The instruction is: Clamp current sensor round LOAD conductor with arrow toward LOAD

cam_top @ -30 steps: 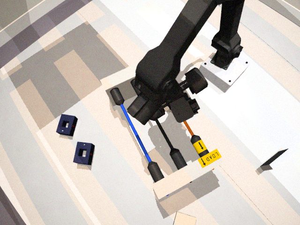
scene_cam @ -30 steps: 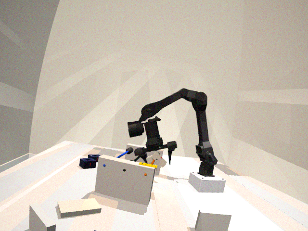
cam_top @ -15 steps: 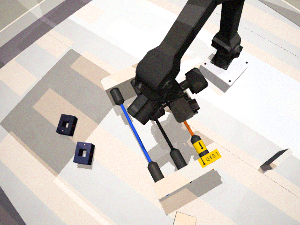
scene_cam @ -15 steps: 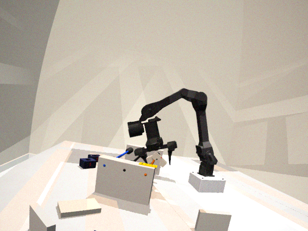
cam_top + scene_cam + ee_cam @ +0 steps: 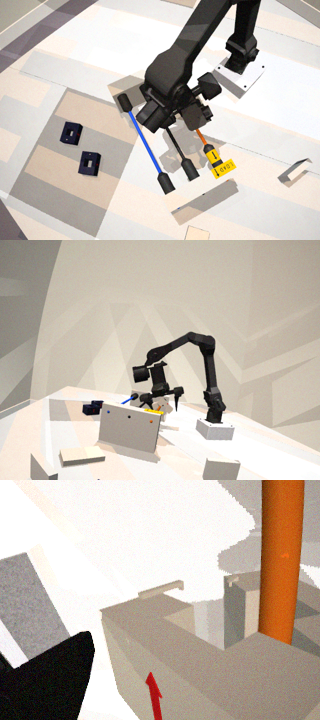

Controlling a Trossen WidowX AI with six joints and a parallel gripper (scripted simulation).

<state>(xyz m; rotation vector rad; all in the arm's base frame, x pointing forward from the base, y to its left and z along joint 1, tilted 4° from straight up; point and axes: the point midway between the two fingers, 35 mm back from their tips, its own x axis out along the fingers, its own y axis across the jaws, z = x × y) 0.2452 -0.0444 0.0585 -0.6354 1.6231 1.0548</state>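
The LOAD conductor is an orange rod point(image 5: 201, 136) point(image 5: 158, 407) point(image 5: 282, 555) with a yellow LOAD marker point(image 5: 223, 169) point(image 5: 154, 411) at its front end. The beige sensor point(image 5: 169, 409) point(image 5: 190, 650) is at the orange rod, which runs down into its opening in the wrist view. Its two latch ends stand apart there, with a gap between them. A red arrow point(image 5: 154, 695) is on its side; the marker is out of that view. My gripper point(image 5: 164, 409) is open, its fingers wide apart on either side of the sensor. Only one finger shows in the wrist view; the top view hides the sensor and fingertips.
A black rod point(image 5: 175, 142) and a blue rod point(image 5: 144, 140) run beside the orange one, between an upright front panel point(image 5: 129, 431) and a rear panel. Two navy blocks point(image 5: 64, 136) point(image 5: 84, 169) stand left. Beige blocks point(image 5: 82, 455) point(image 5: 221, 469) are nearer the exterior camera.
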